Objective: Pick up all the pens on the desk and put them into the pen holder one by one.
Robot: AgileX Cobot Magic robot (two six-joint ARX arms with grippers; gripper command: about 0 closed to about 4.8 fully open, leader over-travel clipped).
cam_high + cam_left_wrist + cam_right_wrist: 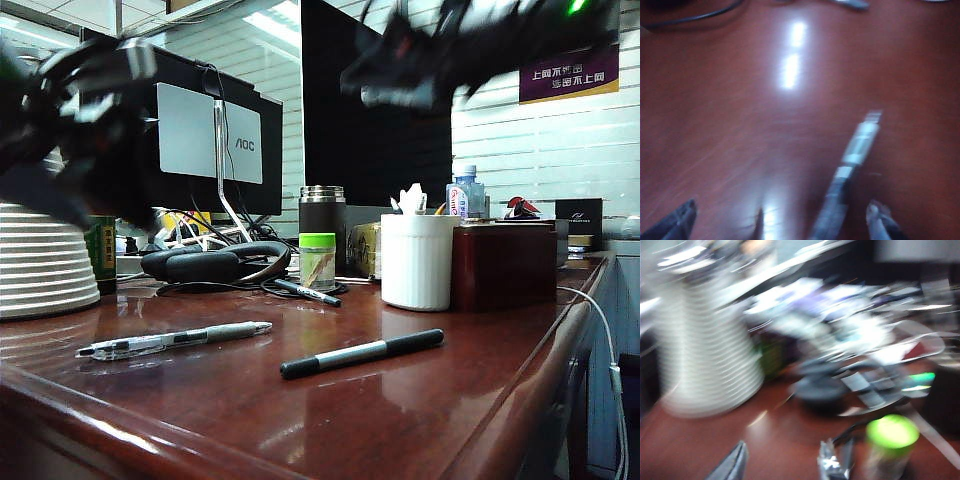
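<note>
The left hand [780, 220], spread wide, hung over the clear-and-silver ballpoint pen [852, 165] on the glossy reddish-brown counter [715, 125]; it needed to straddle the barrel squarely; the blurred right hand [785, 465], high above the counter, stood parted and empty.

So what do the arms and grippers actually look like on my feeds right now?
Both arms are black and heavily motion-blurred in the exterior view. The left arm shows dark casing with pale grey patches; the right arm shows a small green light near its far end. In the left wrist view the left gripper has dark, tapered fingers. The right gripper has grey fingers, one with a shiny metallic tip.
</note>
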